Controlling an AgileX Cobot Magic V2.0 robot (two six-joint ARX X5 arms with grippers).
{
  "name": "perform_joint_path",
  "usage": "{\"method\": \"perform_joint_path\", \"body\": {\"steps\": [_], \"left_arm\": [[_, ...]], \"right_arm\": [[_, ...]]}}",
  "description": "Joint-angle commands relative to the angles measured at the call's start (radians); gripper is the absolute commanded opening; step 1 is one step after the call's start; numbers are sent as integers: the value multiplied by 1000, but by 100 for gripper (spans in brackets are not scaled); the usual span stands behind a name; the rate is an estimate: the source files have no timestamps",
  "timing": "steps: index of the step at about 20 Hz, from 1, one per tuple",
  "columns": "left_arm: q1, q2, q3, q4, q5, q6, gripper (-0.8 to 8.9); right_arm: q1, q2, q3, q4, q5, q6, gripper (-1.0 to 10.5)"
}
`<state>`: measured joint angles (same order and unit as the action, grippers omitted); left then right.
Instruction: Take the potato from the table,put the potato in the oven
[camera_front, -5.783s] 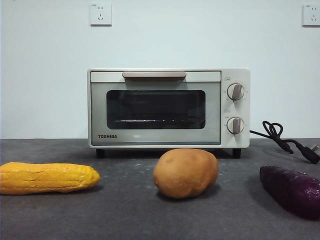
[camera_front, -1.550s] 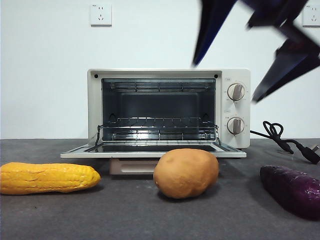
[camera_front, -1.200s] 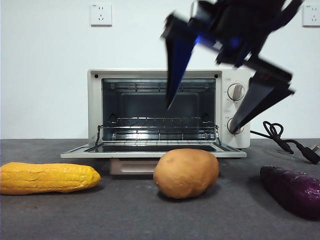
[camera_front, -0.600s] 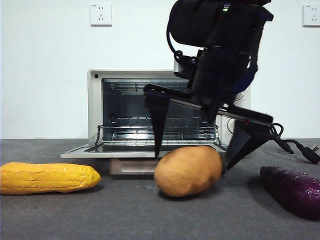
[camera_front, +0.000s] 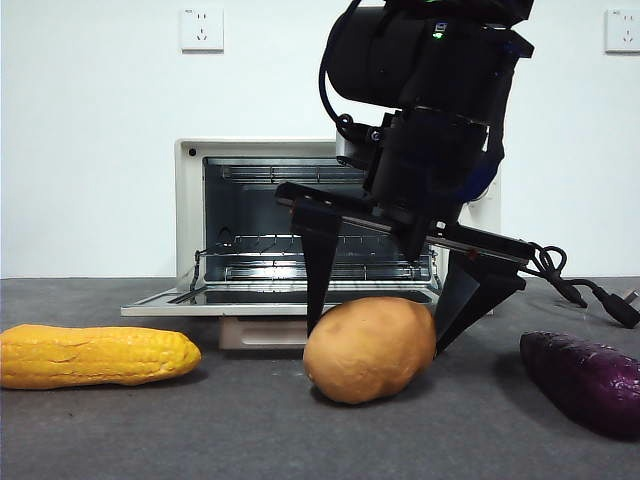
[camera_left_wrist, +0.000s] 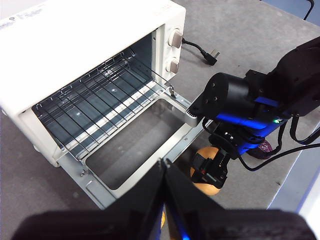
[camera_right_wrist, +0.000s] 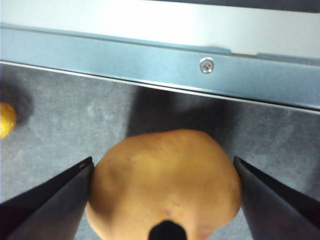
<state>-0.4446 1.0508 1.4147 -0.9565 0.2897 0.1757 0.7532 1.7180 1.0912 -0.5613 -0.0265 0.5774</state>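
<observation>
Now, from left to right: the long yellow corn cob (camera_front: 95, 355) lies unmoved on the dark grey speckled counter (camera_front: 250, 440). Behind it, the cream-white toaster oven (camera_front: 300, 220), shut five seconds ago, stands with its door folded down. The right pincer (camera_front: 395, 325), high above a second ago, has descended and straddles the tan-orange oval potato (camera_front: 370, 348), jaws spread and clamped at either flank. The potato rests on the counter, nudged slightly left. Lifting it appears to be the next step. The left pincer (camera_left_wrist: 165, 167), jaws together, waits above.
</observation>
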Motion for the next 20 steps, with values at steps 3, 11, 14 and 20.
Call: {"method": "perform_joint_path", "body": {"steps": [3, 11, 14, 20], "left_arm": [[-2, -3, -6, 2, -2, 13, -8], [-2, -2, -6, 1, -2, 17, -8], [-2, -2, -6, 0, -2, 17, -8], [-2, -2, -6, -44, -2, 17, -8]], "right_arm": [[4, 12, -2, -5, 0, -36, -17], [21, -93, -2, 15, -27, -86, -17], [21, -166, -2, 58, -19, -90, -17], [-25, -193, -2, 356, 142, -63, -17]]}}
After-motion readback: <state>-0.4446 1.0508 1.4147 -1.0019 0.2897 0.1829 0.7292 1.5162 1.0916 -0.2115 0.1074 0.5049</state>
